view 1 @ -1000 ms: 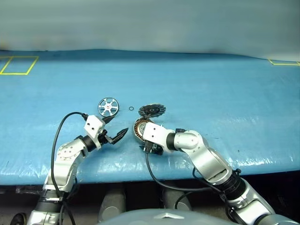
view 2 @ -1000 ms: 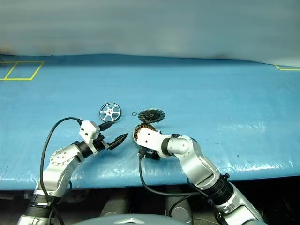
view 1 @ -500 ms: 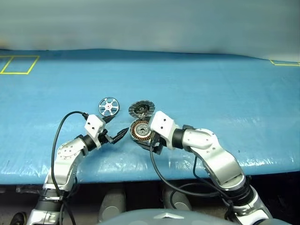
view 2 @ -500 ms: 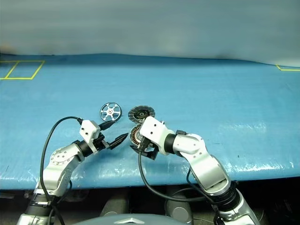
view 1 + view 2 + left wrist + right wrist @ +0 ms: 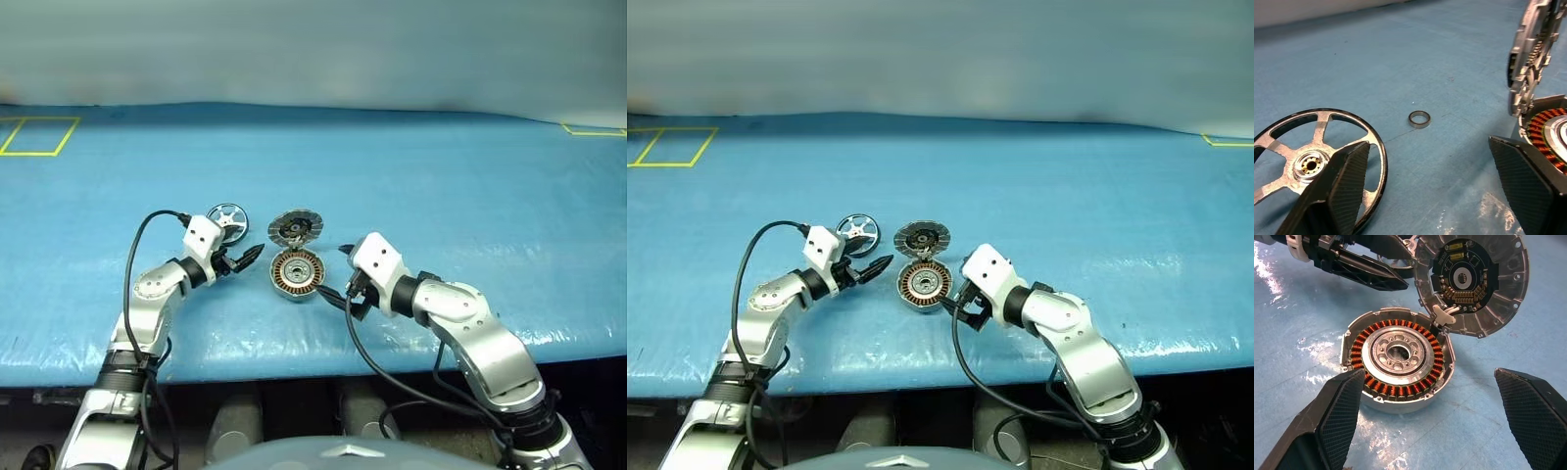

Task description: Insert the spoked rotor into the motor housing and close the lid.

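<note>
My left gripper (image 5: 1425, 191) is spread apart beside the rotor (image 5: 227, 217), holding nothing. My right gripper (image 5: 1442, 423) gapes wide just short of the housing (image 5: 297, 273), its lid (image 5: 295, 228) standing open behind it.

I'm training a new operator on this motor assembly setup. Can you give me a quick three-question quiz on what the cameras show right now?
1. True or false: the lid is shut over the motor housing.
2. What small loose part lies on the blue table between the spoked rotor and the housing?
A. a screw
B. a thin metal ring
C. a washer stack
3. Fill in: the left gripper is near the ____, with its fingers apart and holding nothing; the right gripper is open by the housing.

Key:
1. False; the lid stands open on its hinge, copper windings exposed.
2. B
3. spoked rotor
</note>
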Robot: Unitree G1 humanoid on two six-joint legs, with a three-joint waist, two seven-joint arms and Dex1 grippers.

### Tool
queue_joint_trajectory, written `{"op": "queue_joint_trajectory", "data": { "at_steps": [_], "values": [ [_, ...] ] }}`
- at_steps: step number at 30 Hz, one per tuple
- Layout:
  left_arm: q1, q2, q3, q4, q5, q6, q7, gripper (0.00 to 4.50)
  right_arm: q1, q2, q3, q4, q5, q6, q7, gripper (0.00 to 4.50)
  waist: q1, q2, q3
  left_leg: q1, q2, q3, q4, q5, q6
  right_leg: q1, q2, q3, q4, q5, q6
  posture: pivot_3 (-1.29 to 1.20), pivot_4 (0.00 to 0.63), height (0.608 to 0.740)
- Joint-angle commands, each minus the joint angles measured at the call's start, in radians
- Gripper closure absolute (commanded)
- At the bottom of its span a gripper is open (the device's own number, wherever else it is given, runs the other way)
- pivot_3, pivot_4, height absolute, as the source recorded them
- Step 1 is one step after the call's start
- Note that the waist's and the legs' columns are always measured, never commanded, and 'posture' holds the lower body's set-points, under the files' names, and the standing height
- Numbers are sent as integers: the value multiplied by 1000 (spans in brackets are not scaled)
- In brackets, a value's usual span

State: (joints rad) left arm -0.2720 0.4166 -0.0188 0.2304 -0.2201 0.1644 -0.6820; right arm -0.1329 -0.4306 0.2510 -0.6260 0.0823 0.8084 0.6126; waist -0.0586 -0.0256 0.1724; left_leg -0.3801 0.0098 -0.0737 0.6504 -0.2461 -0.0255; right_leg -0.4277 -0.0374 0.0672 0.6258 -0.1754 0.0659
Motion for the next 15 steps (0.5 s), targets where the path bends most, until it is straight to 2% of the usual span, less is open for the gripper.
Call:
{"op": "queue_joint_trajectory", "data": {
  "at_steps": [1, 9, 15],
  "values": [
    [-43, -6, -7, 58, 8, -13, -28, 1275, 5, -1, -6, -17, 9, -27, -23, 0, 2, 0, 0, 0, 0, 0, 0, 0, 0, 0, 0, 0, 0, 0, 0, 0, 150, 740],
    [-87, -51, 21, 65, -3, -44, -34, 1275, 22, -19, -10, -21, 18, -37, -41, 0, 2, 0, 0, 0, 0, 0, 0, 0, 0, 0, 0, 0, 0, 0, 0, 0, 150, 740],
    [-86, -67, 34, 5, -49, -35, -64, 1275, 41, -12, -6, -14, 26, -40, -59, 0, 2, 0, 0, 0, 0, 0, 0, 0, 0, 0, 0, 0, 0, 0, 0, 0, 150, 740]
  ]
}}
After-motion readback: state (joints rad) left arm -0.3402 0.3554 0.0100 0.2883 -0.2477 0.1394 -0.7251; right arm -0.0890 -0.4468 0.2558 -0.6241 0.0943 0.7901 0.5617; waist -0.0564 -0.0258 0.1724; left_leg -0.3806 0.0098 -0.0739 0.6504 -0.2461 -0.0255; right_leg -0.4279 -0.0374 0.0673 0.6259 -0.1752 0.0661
